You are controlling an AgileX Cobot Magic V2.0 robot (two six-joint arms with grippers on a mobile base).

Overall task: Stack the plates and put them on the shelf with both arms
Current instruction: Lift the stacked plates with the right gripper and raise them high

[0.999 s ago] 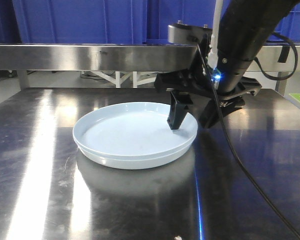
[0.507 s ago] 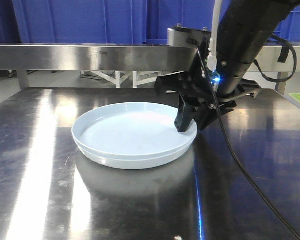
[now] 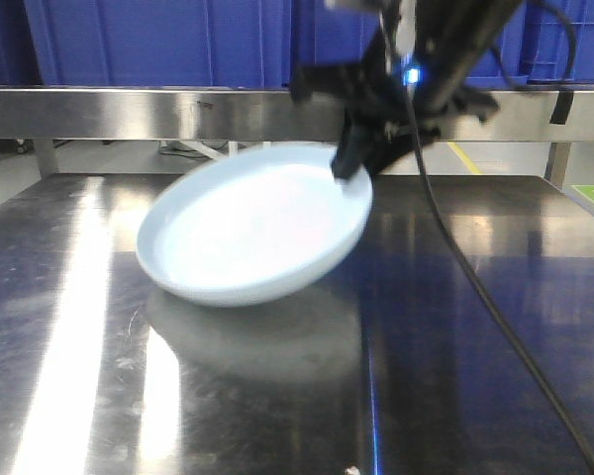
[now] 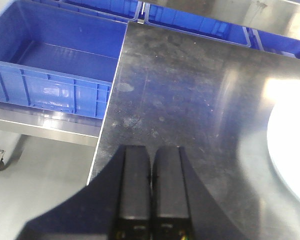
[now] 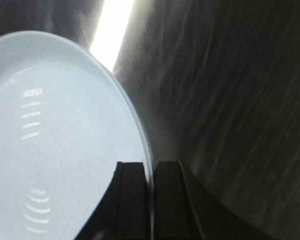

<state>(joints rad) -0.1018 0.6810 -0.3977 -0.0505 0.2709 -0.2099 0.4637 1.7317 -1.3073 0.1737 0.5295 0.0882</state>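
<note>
The right gripper pinches the stacked plates by their rim between its fingers, holding them tilted over the counter. The left gripper hovers nearby with its fingers pressed together.

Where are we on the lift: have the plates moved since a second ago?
Yes. The plates tipped up: the right end effector lifted their right rim toward the steel rail behind; left edge stays low.

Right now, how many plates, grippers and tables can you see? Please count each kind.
Plates: 2 it seems, nested; the blur makes this unsure.
Grippers: 2, the left gripper and the right gripper.
Table: 1.
Total: 5.
</note>
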